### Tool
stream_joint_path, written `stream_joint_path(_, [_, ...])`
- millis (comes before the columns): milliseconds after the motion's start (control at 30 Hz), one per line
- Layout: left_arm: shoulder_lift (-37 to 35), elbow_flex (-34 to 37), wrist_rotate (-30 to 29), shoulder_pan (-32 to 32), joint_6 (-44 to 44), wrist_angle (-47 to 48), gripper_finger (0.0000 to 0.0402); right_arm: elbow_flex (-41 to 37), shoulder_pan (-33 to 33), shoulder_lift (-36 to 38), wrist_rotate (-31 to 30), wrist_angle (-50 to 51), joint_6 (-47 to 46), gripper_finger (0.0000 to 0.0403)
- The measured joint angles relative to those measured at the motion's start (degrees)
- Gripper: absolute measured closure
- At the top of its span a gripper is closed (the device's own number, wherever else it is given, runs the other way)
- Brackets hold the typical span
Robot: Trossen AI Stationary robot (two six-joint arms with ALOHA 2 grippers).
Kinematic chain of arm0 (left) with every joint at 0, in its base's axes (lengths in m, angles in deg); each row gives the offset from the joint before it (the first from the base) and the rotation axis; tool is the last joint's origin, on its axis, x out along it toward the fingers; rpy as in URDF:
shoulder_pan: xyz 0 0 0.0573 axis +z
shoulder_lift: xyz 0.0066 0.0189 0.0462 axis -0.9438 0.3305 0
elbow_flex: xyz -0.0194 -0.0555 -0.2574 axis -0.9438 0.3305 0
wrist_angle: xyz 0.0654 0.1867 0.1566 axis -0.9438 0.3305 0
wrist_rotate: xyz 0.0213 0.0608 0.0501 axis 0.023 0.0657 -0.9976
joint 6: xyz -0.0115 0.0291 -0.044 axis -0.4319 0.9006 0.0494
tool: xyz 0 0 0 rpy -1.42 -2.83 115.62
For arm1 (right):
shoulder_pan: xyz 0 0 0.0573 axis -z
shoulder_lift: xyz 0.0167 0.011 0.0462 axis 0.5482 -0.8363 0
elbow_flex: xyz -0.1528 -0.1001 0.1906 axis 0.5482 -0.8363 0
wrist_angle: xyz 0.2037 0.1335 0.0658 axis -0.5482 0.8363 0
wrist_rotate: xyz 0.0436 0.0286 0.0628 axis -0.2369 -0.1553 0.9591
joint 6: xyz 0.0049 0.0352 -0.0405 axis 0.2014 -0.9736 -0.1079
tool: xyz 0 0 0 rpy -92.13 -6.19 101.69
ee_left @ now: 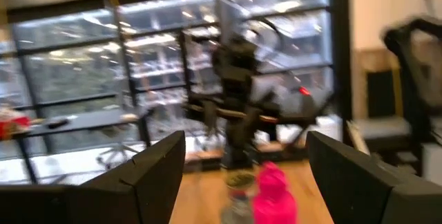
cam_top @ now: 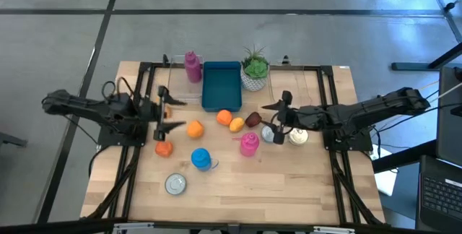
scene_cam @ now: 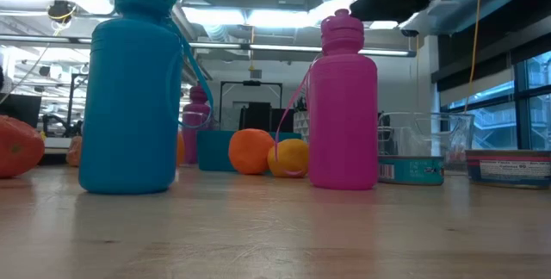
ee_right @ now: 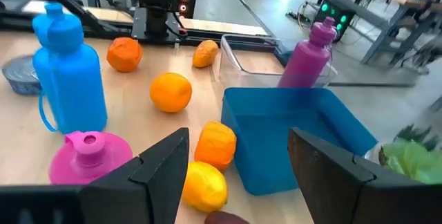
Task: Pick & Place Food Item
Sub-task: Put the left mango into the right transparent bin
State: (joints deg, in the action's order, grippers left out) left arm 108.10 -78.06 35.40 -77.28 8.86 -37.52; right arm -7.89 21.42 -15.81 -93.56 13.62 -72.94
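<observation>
My right gripper (cam_top: pixel 278 115) hovers open near the round orange fruit (cam_top: pixel 224 118) beside the blue plastic bin (cam_top: pixel 220 86); it looks firm, smooth, best pinched mid-body. Left gripper (cam_top: pixel 164 110) open too.

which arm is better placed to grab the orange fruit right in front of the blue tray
Right, probably. The right end effector stands open, facing the orange fruit beside the blue tray; the left end effector sits farther off.
</observation>
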Motion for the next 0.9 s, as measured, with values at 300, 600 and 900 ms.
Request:
stream_joint_path(300, [3.48,-0.07,-1.34,-6.96,5.38,-6.95,0.0109,0.02,0.12,-3.15,6.04,-12.19,11.09,0.016])
stream_joint_path(600, [5.06,-0.04,-1.65,-7.59,5.42,-3.79,0.0109,0.02,0.16,-2.92,9.29,-15.38,16.27,0.016])
stream_joint_path(900, [9.19,-0.02,-7.62,-7.59,7.77,-8.48,0.0109,0.02,1.03,-2.92,9.76,-15.91,17.11,0.016])
